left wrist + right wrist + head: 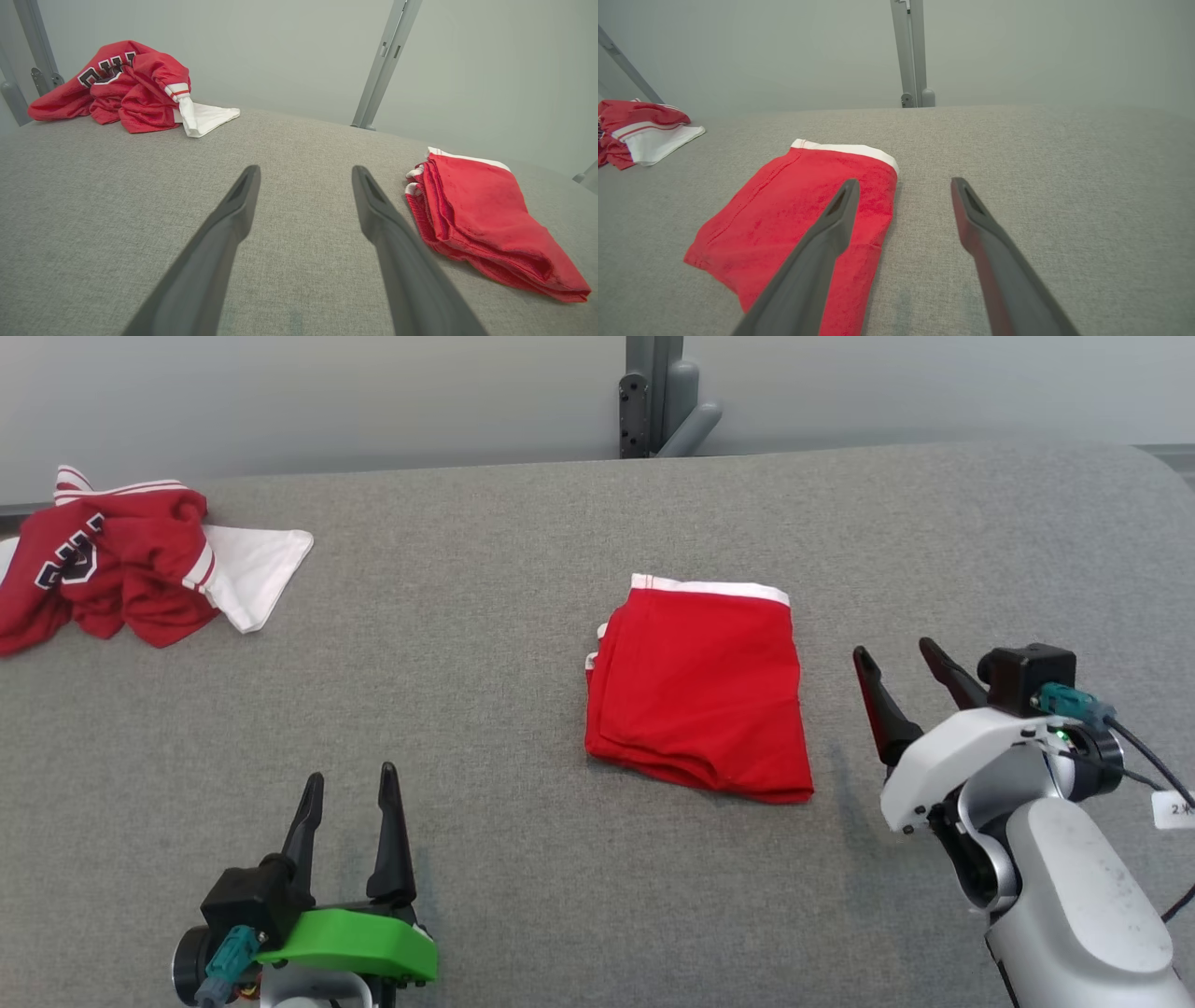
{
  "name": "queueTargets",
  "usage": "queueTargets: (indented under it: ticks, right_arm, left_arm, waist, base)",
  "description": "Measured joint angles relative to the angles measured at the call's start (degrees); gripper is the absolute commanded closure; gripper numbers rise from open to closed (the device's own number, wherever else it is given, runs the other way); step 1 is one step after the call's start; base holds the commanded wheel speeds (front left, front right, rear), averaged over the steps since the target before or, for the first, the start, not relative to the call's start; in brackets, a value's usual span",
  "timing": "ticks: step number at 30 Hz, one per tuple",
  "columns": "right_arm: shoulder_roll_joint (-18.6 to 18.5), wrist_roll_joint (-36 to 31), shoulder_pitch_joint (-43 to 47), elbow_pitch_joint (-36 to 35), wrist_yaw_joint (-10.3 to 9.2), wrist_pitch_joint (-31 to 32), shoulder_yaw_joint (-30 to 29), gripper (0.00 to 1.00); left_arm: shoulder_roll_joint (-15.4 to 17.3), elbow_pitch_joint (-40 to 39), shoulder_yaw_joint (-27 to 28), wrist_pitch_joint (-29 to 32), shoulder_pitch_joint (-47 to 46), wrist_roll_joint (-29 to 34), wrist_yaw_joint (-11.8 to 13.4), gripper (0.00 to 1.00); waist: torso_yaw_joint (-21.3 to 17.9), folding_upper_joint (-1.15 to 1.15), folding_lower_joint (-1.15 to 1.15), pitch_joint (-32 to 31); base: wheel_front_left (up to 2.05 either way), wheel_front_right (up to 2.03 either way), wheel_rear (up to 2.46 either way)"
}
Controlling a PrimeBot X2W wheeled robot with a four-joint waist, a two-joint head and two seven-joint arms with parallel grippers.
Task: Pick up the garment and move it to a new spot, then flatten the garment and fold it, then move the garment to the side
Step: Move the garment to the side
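Folded red garment with a white band along its far edge, lying flat near the middle of the grey desk. Right claw just beside the garment's right edge, fingers spread apart and clamped on nothing; left claw well apart from the garment on its near left, fingers likewise spread and empty. Crumpled red-and-white jersey far to the garment's left by the desk's back edge, and a grey post beyond the garment, behind the desk.
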Motion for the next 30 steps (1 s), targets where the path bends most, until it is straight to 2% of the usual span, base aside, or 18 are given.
queueTargets:
  ticks: [10,22,23,24,25,28,29,30]
  right_arm:
    - [-4.0,11.8,-10.2,13.2,0.0,13.1,5.7,0.0]
    - [-4.5,18.9,-15.7,22.1,-0.01,15.1,7.9,0.02]
    - [-4.5,19.3,-16.0,22.5,-0.01,15.1,8.1,0.21]
    - [-4.5,19.7,-16.2,22.8,-0.01,15.0,8.4,0.56]
    - [-4.5,20.1,-16.5,23.1,-0.01,14.9,8.7,0.56]
    - [-4.5,21.1,-17.0,23.9,-0.01,14.8,9.7,0.92]
    - [-4.5,21.4,-17.0,23.9,-0.01,14.6,10.2,1.0]
    - [-4.6,21.8,-17.1,24.0,-0.01,14.2,10.6,1.0]
  left_arm:
    - [-0.2,0.5,-0.5,0.0,-2.8,0.0,-0.4,0.0]
    - [-0.3,0.6,-0.7,0.0,-4.3,-0.5,-0.2,0.0]
    - [-0.3,0.6,-0.7,0.0,-4.3,-0.5,-0.2,0.0]
    - [-0.3,0.7,-0.8,0.0,-4.3,-0.5,-0.1,0.0]
    - [-0.3,0.8,-0.8,0.0,-4.4,-0.5,-0.1,0.0]
    - [-0.3,0.9,-0.8,0.0,-4.5,-0.7,0.1,0.0]
    - [-0.3,0.8,-0.8,0.0,-4.5,-0.7,0.1,0.0]
    - [-0.3,0.8,-0.8,0.0,-4.5,-0.7,0.2,0.0]
  waist:
    - [3.3,0.0,0.0,4.3]
    - [7.5,0.0,0.0,7.9]
    - [7.7,0.0,0.0,8.1]
    - [7.9,0.0,0.0,8.2]
    - [8.1,0.0,0.0,8.4]
    - [8.2,0.0,0.0,8.5]
    - [8.2,0.0,0.0,8.5]
    - [8.1,0.0,0.0,8.5]
  base:
    - [0.0,0.0,0.0]
    - [0.0,0.0,0.0]
    - [0.0,0.0,0.0]
    - [0.0,0.0,0.0]
    - [0.0,0.0,0.0]
    - [0.0,0.0,0.0]
    - [0.0,0.0,0.0]
    - [0.0,0.0,0.0]
